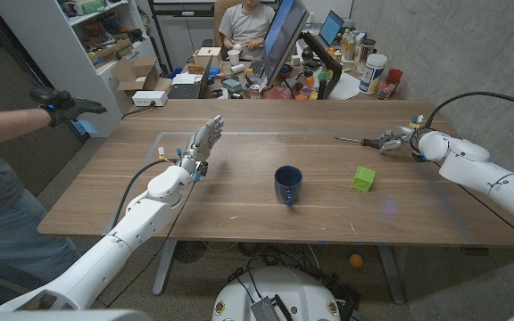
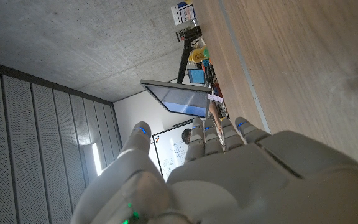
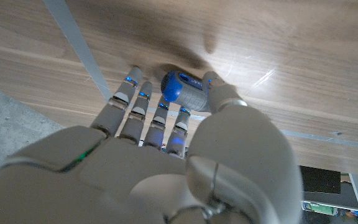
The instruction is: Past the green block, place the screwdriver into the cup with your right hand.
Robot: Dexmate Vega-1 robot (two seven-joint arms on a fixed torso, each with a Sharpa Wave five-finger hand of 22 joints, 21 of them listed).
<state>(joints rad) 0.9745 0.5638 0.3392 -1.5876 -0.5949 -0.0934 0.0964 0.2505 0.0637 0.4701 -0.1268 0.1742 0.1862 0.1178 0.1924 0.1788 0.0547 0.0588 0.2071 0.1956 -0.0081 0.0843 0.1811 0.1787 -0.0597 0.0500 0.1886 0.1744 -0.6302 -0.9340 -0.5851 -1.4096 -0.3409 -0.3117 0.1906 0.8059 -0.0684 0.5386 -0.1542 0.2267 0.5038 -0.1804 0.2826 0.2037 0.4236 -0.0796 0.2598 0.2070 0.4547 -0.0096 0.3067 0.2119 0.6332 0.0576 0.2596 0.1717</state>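
Surface: wooden table [image 1: 239, 209], cluttered desks behind.
Left hand [image 1: 202, 144]: raised over the table, fingers apart, holding nothing.
Cup [image 1: 287, 185]: dark blue, upright, mid-table.
Green block [image 1: 363, 178]: right of the cup, apart.
Screwdriver [image 1: 357, 139]: lying at the far right, blue handle [image 3: 184, 91] among the fingers.
Right hand [image 1: 396, 139]: fingers closing around that handle.

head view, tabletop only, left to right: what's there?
Left hand, raised with fingers spread → dark blue cup → small green block → thin-shafted screwdriver → right hand at the screwdriver's handle.
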